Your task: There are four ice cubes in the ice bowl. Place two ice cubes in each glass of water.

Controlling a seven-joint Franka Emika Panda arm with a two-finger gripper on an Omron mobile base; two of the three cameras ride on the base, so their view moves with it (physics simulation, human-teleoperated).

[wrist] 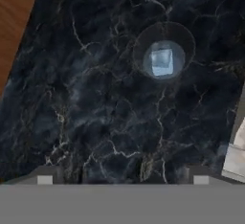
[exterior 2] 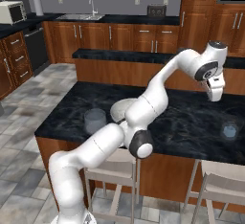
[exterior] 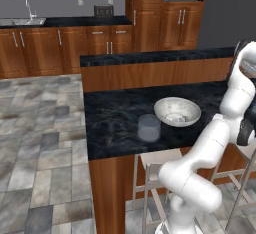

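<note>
My gripper hangs open over the right end of the dark marble counter, fingers pointing down. Below and slightly right of it stands a glass of water. From above, that glass holds one ice cube floating at its middle, and my gripper has its fingertips far apart with nothing between them. A second glass of water stands near the counter's left front. The ice bowl sits beside it. What lies in the bowl is too small to make out.
A raised ledge with a wooden front runs behind the counter. Stools stand below its front edge. The arm's elbow crosses in front of the bowl in the right base view. Wood shows past the counter edge.
</note>
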